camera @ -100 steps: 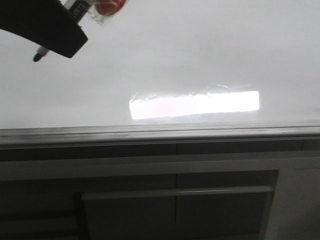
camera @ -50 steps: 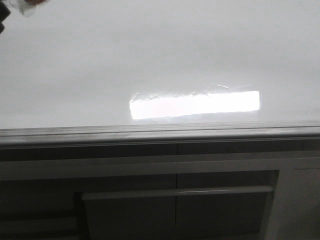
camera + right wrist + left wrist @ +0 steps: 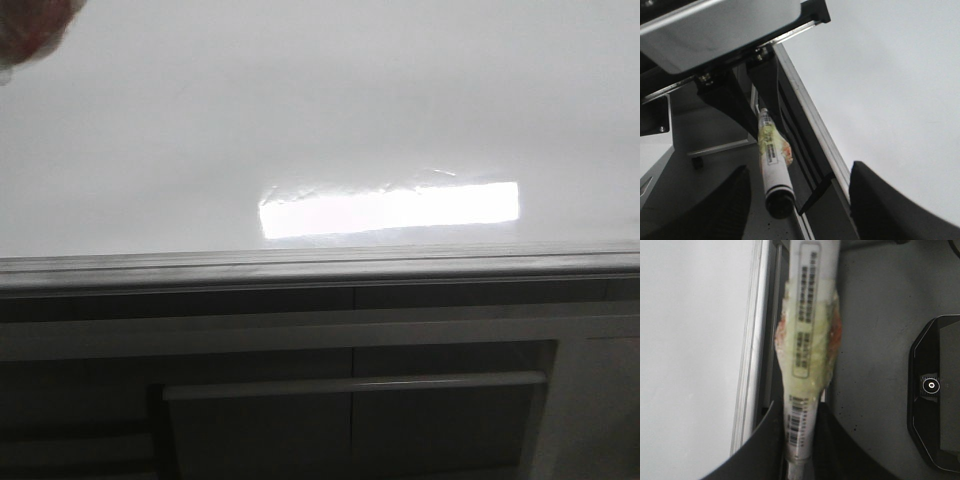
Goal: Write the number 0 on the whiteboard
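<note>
Whiteboard (image 3: 330,110) fills most of the front view, glossy and bare; I can find no number 0 on it anywhere, only a bright rectangular reflection (image 3: 390,210) near its front edge, just behind the grey metal edge strip (image 3: 320,268). Below that strip are the dark floor and the metal bars of a stand.

Left gripper (image 3: 799,440) has its dark fingers closed around the lower end of a marker (image 3: 807,340), a white barrel with printed label and a wad of yellowish tape round its middle. In the left wrist view the marker lies beside the board's metal edge, off the white surface, over dark flooring. The right wrist view shows the same marker (image 3: 772,165) out past the board's edge with its dark end showing. Right gripper (image 3: 795,205) carries nothing, and its 2 dark fingers stand well apart.

My judgement: writing has not started, and the pen is away from the board. To do it well, the left arm should bring the tip over a bare stretch well inside the edges, press lightly and evenly, and close the loop in 1 steady stroke. Whether the tip is uncapped I cannot tell.
</note>
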Controlling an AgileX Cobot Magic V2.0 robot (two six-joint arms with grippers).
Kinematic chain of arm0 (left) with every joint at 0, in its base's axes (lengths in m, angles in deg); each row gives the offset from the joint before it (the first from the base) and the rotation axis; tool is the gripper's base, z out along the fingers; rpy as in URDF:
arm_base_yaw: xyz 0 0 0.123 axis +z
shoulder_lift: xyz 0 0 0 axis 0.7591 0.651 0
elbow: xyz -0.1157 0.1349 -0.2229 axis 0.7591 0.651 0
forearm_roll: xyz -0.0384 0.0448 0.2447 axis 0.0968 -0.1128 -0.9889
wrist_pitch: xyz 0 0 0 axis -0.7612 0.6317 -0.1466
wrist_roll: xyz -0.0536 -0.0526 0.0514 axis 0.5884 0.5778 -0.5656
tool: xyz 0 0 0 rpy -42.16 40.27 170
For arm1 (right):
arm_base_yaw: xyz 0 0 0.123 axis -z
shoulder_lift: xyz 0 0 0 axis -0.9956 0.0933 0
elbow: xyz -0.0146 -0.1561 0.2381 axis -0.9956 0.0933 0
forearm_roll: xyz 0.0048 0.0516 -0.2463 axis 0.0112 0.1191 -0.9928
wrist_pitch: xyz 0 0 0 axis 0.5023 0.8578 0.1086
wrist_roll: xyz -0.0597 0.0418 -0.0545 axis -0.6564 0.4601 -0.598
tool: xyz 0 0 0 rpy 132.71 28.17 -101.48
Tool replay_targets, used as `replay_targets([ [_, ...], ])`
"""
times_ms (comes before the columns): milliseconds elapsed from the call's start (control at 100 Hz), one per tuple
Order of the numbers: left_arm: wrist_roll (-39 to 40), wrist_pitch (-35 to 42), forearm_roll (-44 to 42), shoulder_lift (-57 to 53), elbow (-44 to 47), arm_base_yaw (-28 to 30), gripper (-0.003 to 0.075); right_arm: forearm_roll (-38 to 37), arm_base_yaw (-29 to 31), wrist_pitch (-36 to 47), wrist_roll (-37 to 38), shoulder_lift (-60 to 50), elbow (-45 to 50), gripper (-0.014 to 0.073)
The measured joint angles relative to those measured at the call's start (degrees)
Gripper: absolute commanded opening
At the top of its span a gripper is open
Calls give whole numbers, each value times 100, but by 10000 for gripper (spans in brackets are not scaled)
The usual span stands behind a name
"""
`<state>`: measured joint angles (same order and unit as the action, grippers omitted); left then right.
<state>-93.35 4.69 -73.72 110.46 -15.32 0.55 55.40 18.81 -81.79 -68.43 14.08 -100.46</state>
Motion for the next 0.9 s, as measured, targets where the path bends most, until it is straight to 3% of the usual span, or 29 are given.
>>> replay_targets([
  [280, -217, 75, 287, 0, 0, 0, -19, 558, -36, 31, -894, 301, 1, 371],
  [620, -252, 140, 650, 0, 0, 0, -19, 598, -36, 262, -950, 508, 1, 365],
  [900, -252, 149, 715, 0, 0, 0, -19, 761, -36, 322, -981, 538, 1, 277],
])
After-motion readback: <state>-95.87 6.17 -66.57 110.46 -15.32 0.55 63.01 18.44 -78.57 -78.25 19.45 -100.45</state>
